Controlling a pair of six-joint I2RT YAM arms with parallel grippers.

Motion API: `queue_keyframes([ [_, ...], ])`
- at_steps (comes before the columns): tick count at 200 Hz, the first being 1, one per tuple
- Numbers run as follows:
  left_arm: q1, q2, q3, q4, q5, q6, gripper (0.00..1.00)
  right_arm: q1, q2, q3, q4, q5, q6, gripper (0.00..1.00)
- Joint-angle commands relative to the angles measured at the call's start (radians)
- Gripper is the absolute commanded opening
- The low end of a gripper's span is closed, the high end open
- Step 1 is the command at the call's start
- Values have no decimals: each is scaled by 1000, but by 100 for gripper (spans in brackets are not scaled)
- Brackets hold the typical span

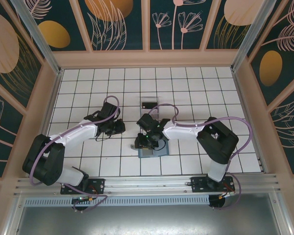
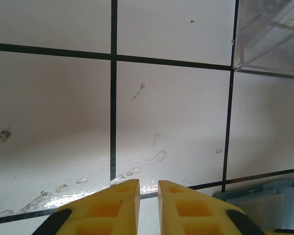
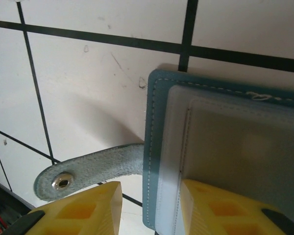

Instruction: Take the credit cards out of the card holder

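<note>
Left gripper (image 2: 148,190), jaws nearly together and empty, above bare table (image 2: 171,107). Card holder (image 3: 225,147) toward the table's near edge, mid-width. Right gripper (image 3: 151,190), jaws parted, straddles its stitched edge beside the tab (image 3: 88,169). Likely fault: closing pinches the cover, dragging the unpinned holder.

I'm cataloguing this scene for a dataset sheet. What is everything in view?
card holder: one, slate-blue, open on the tiles under the right gripper, snap tab out sideways.
whitish panel: one, on the card holder's inner face; card or window, cannot tell.
black rectangle: one, in the clear plastic box beyond the card holder, perhaps a card.
clear plastic box: one, transparent, on the tiles ahead of the left gripper.
table: one, white tiles, dark lines.
left gripper: one, yellow fingers, nearly closed, holding nothing.
right gripper: one, yellow fingers apart, straddling the card holder's edge.
</note>
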Motion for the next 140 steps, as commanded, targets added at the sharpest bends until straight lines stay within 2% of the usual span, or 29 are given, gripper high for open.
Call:
queue_keyframes([
  [1,8,-20,-2,-10,-5,13,18,13,10,-2,-66,62,12,38],
  [140,7,-8,1,-8,-1,19,18,88,104,185,-399,364,8,42],
])
